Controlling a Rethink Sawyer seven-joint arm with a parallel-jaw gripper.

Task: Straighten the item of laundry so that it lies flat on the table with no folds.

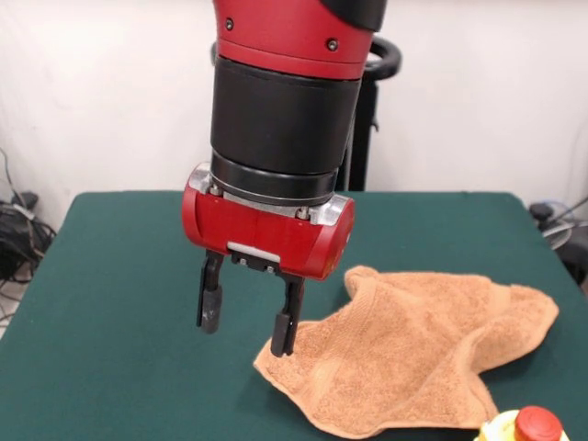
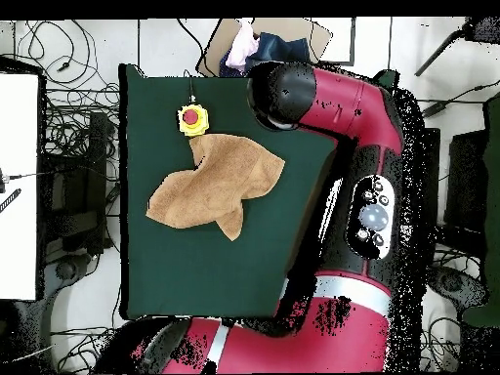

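**Corner pinch to be set up cleanly**

The rumpled orange-tan terry towel (image 1: 413, 354) lies at four o'clock on the dark green felt table (image 1: 110, 303). The red-and-black gripper (image 1: 246, 329) hangs spread and empty, clear of its nine-o'clock corner; only one layer should be pinched.

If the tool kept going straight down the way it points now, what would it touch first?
Probably the table: the tool hangs open, pointing down, and both fingers sit clear of the towel's near-left corner. They would meet bare table. Depth is uncertain from the front view.
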